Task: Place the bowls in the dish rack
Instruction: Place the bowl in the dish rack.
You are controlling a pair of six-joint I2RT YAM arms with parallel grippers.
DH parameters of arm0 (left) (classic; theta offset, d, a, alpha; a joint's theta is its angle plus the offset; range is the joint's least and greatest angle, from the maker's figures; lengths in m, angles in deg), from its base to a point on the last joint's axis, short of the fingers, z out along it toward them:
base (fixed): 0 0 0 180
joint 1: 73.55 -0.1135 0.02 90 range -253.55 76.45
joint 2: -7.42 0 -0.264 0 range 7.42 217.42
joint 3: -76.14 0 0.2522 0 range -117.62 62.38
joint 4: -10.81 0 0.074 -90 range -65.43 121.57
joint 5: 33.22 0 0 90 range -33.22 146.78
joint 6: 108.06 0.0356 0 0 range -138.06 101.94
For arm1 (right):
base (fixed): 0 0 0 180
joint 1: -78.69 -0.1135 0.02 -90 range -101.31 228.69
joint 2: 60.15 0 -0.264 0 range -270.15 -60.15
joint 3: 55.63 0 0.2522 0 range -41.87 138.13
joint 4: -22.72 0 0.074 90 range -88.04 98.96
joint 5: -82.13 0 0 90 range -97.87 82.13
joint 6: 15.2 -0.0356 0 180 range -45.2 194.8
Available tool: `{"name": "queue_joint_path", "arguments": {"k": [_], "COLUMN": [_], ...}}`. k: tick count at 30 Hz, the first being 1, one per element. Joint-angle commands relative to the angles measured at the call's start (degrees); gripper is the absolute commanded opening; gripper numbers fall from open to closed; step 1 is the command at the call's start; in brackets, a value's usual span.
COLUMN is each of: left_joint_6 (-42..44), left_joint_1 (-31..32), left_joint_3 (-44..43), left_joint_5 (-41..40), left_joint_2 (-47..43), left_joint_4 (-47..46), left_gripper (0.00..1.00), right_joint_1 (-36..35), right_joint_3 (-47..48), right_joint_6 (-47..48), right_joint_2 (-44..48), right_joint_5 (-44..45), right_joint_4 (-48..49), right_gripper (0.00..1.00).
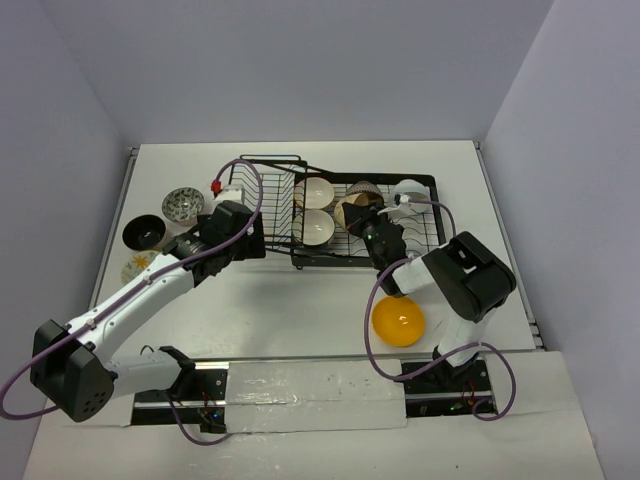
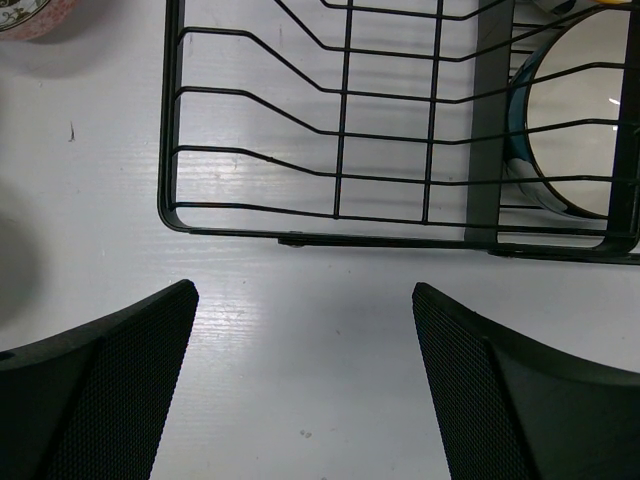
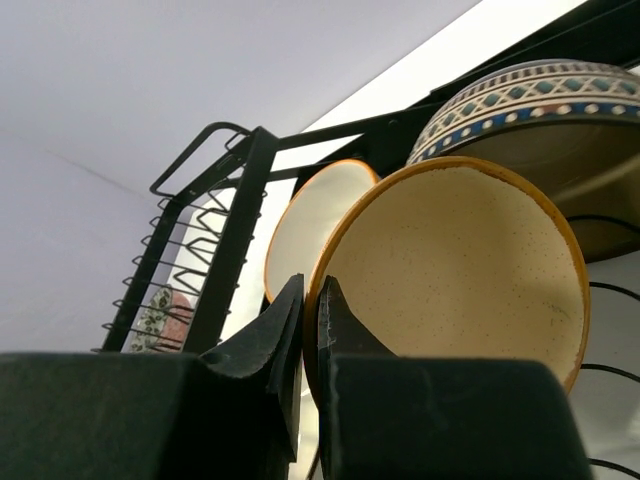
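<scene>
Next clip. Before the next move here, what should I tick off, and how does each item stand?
1. Jaws of the right gripper shut on the rim of the tan bowl: ok.
2. Tan bowl seated in a slot of the dish rack: cannot tell.
3. Jaws of the left gripper open, holding nothing: ok.
4. Left gripper apart from dish rack: ok.
5. Every bowl loaded: not ok; orange-yellow bowl, black bowl and patterned bowl sit on the table.
</scene>
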Motion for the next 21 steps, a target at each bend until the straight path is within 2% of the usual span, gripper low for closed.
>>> {"name": "queue_joint_path", "arguments": {"k": [1, 7, 21], "left_joint_6": [0.2, 0.2, 0.2], "left_joint_1": [0.3, 0.3, 0.2], "left_joint_3": [-1.0, -1.1, -1.4], "left_joint_5": [0.2, -0.3, -4.3], "left_joint_2": [0.4, 0.4, -2.1], "left_joint_4": [-1.0, -1.0, -1.5], "left_gripper": [0.94, 0.94, 0.94], "right_joint_1": [1.1, 3.3, 7.3], "right_joint_3": [-0.2, -2.5, -0.6], "right_joint_6": [0.4, -2.1, -9.8], "right_joint_2": [0.8, 2.5, 4.6], "right_joint_5": [0.3, -3.8, -20.6], "right_joint_4": [29.4, 29.4, 27.1], "right_gripper": [0.00, 0.00, 0.00]}}
